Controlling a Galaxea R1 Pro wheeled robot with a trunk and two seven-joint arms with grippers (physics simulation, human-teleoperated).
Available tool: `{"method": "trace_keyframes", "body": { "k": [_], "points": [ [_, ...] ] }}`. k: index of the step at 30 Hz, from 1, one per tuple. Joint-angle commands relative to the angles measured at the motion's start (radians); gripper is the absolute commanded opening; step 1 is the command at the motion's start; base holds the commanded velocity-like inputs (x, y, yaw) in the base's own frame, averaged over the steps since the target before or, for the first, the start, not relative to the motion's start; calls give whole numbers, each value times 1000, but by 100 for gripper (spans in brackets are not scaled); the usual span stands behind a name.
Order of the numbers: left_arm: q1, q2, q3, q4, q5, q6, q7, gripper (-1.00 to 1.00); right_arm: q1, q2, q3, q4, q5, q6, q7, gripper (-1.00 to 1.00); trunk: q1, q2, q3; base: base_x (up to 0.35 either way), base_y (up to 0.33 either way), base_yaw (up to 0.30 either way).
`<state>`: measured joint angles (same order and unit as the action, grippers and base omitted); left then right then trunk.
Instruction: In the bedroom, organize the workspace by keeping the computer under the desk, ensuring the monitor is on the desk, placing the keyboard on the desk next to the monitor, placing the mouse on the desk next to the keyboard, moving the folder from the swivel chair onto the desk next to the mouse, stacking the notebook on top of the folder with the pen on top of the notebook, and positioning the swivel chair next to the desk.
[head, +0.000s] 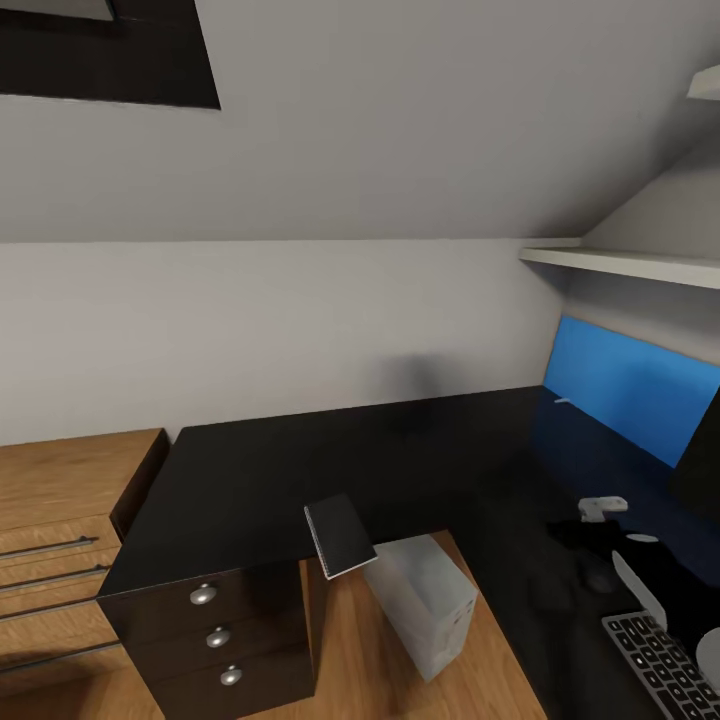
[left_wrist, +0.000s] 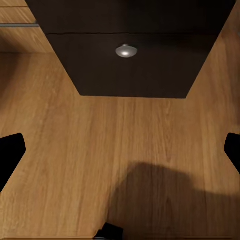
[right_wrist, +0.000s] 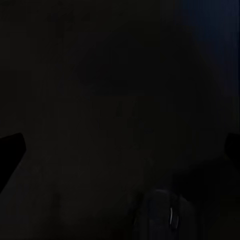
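A keyboard (head: 668, 662) is running off the head view's lower right corner, leaving just part of its keys showing on the dark surface (head: 400, 470). The monitor (head: 700, 455) is being cut by the right edge, showing as a black sliver. A small pale object (head: 603, 507) near it is sitting too small to identify. In the right wrist view, a rounded shape (right_wrist: 167, 215), possibly the mouse, is fading into near-total darkness and sliding off the frame edge. Both wrist views are clipping the fingers (left_wrist: 11, 152) to dark tips at the frame edges. The drawer unit (head: 225, 640) is being cropped along the bottom.
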<state>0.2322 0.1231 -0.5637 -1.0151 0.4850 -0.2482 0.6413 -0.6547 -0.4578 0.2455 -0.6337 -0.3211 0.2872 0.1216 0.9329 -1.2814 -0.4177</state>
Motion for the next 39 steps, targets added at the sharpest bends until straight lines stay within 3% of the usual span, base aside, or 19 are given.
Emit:
{"method": "trace_keyframes", "body": {
  "k": [1,8,12,15,18,19,21,23,28,29,30,35,39],
  "points": [
    [-1,1,-4,1,10,-7,3,100,0,-2,2,-20,-12,4,-1,100,0,-1,-1,0,0,0],
    [-1,1,-4,10,9,-7,3,100,4,-9,-7,-104,-164,5,-9,100,0,-1,-1,0,0,0],
    [-1,1,-4,11,9,-7,3,100,23,-10,-8,-182,-190,4,-55,100,0,-1,-1,0,0,0],
    [-1,1,-5,10,9,-7,3,100,80,-9,-8,-299,-195,4,-166,100,0,-1,-1,0,0,0],
    [-1,1,-5,10,9,-7,3,100,171,-5,-4,-467,-197,5,-335,100,0,-1,-1,0,0,0],
    [-1,1,-5,11,9,-7,3,100,225,4,10,-563,-197,9,-437,100,0,-1,-1,0,0,0],
    [-1,1,-5,11,9,-7,3,100,266,30,48,-644,-196,19,-515,100,0,-1,-1,0,0,0],
    [-1,1,-5,12,9,-7,3,100,291,59,102,-700,-194,36,-559,100,0,-1,-1,0,0,0],
    [-1,1,-5,13,9,-7,3,100,310,93,212,-761,-193,61,-596,100,0,-1,-1,0,0,0],
    [-1,1,-5,13,10,-7,3,100,313,100,247,-776,-193,65,-601,100,0,-1,-1,0,0,0],
    [-1,2,-5,20,10,-8,3,100,316,114,328,-791,-190,65,-608,100,0,-1,-1,0,0,0],
    [-1,1,-4,41,8,-8,3,100,317,118,373,-815,-189,64,-622,100,0,-1,-1,0,0,0],
    [-1,1,-4,44,7,-8,3,100,317,120,380,-843,-195,60,-627,100,0,-1,-1,0,0,0]
  ]
}}
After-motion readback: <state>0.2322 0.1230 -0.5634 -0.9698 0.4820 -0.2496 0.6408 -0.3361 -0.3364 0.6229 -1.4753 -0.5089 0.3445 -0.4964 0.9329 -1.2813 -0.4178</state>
